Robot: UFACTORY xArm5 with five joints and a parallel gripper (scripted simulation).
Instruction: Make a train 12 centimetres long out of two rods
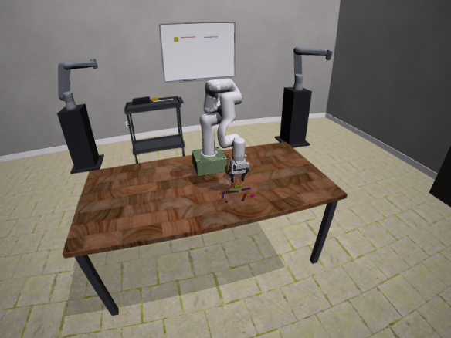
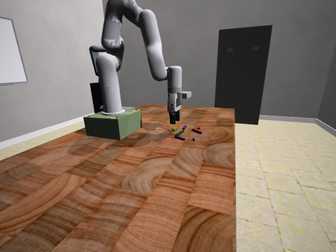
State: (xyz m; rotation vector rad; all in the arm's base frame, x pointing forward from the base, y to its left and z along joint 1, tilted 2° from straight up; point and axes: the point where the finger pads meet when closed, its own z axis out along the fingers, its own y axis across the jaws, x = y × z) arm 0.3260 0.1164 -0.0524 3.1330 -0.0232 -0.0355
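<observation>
Several small rods lie flat in a loose cluster on the wooden table, none touching end to end. They are a lime rod (image 1: 238, 186) (image 2: 174, 129), a purple rod (image 1: 246, 189) (image 2: 184, 126), a green rod (image 1: 232, 191) (image 2: 180, 133), a second purple rod (image 1: 223, 195) (image 2: 179, 138), a red rod (image 1: 244, 197) (image 2: 197, 131), a magenta rod (image 1: 252, 195) (image 2: 198, 128) and a blue rod (image 1: 226, 201) (image 2: 193, 139). My gripper (image 1: 239, 178) (image 2: 174, 121) points straight down, open and empty, a little above the table on the base side of the lime rod.
The arm's green base block (image 1: 208, 162) (image 2: 113, 123) stands on the table just behind the cluster. The table's right edge (image 2: 235, 161) is near the rods in the exterior view.
</observation>
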